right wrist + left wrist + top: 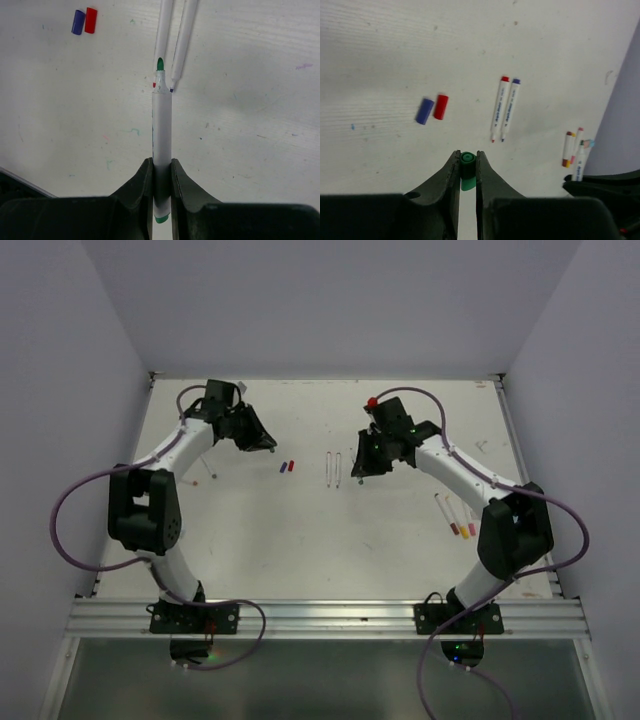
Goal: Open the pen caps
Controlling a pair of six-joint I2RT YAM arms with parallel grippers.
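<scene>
Left hand (pixel 468 161) pinches a green cap (pixel 467 165); right hand (pixel 161 167) pinches the uncapped pen (pixel 161 125).

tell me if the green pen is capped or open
Open: the green pen in the right pincer shows a bare tip; the green cap is in the left pincer.

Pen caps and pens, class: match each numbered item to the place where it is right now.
Items:
1. green cap
2. green-tipped pen
3. red cap

Places:
A. lying on the table beside the blue cap
B. held in the right gripper
C. held in the left gripper

Pairs: 1-C, 2-B, 3-A
</scene>
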